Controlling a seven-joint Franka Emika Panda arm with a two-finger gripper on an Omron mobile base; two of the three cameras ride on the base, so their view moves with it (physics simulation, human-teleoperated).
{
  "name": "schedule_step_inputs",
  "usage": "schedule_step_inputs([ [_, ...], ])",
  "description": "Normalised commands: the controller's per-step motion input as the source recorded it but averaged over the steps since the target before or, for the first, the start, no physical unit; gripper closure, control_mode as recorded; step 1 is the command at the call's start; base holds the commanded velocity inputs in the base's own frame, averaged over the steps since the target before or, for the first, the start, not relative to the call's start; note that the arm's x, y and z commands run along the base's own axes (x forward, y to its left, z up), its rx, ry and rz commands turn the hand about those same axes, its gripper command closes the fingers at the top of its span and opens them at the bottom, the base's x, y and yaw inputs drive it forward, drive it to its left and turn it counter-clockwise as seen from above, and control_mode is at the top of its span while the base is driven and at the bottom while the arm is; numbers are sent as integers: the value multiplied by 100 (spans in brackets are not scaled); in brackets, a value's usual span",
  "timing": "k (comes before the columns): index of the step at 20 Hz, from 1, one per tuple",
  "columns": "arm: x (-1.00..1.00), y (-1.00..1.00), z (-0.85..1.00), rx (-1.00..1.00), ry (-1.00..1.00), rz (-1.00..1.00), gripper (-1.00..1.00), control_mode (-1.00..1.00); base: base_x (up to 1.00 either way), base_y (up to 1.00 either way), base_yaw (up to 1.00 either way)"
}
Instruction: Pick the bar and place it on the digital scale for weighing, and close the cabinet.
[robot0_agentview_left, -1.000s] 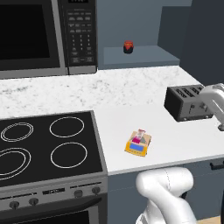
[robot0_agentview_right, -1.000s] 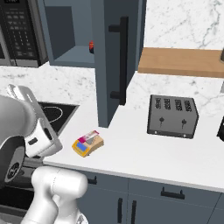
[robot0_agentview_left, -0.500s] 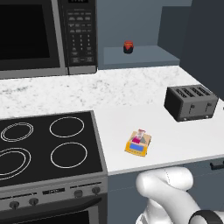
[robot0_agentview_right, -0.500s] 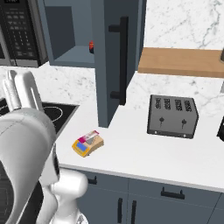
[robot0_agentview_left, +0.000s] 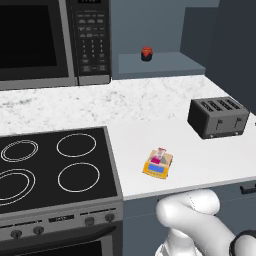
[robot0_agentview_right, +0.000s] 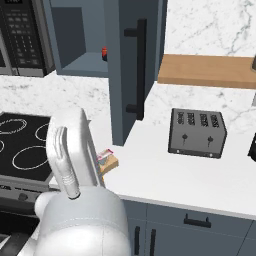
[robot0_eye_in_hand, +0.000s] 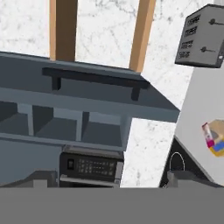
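The pink bar (robot0_agentview_left: 160, 156) lies on top of the small yellow-orange digital scale (robot0_agentview_left: 157, 167), near the counter's front edge beside the stove. In the right base view the scale (robot0_agentview_right: 111, 164) and the bar (robot0_agentview_right: 105, 156) peek out from behind my white arm. The slate blue cabinet stands open, its door (robot0_agentview_right: 121, 75) swung out over the counter, with a black bar handle (robot0_agentview_right: 141, 67). In the rolled hand view my gripper (robot0_eye_in_hand: 111, 183) is open with nothing between its fingertips (robot0_eye_in_hand: 41, 178). It faces the cabinet door (robot0_eye_in_hand: 87, 98), with the scale (robot0_eye_in_hand: 216, 139) at the right edge.
A dark grey toaster (robot0_agentview_left: 218, 117) stands on the counter right of the scale. A small red-and-black object (robot0_agentview_left: 146, 53) sits on the open cabinet's shelf. The black microwave (robot0_agentview_left: 52, 40) hangs above the stove (robot0_agentview_left: 55, 165). A wooden board (robot0_agentview_right: 205, 70) lies at the back right.
My arm has swung away from the toaster side and now stands low and close to the base. The gripper stays open. The scale and the bar have not moved.
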Motion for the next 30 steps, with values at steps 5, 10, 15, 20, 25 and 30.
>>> schedule_step_inputs([
  [5, 64, -43, -16, 10, -25, 0, -100, -100, 0, 0, 0],
  [10, 77, -13, -16, 14, -17, 0, -100, -100, 0, 0, 0],
  [15, 83, -1, -29, 11, -10, 0, -100, -100, 0, 0, 0],
  [20, 81, -1, -29, 8, -2, 0, -100, -100, 0, 0, 0],
  [25, 39, -36, -6, 8, 0, 0, -100, -100, 0, 0, 0],
  [30, 30, -54, -1, 5, 0, 0, -100, -100, 0, 0, 0],
])
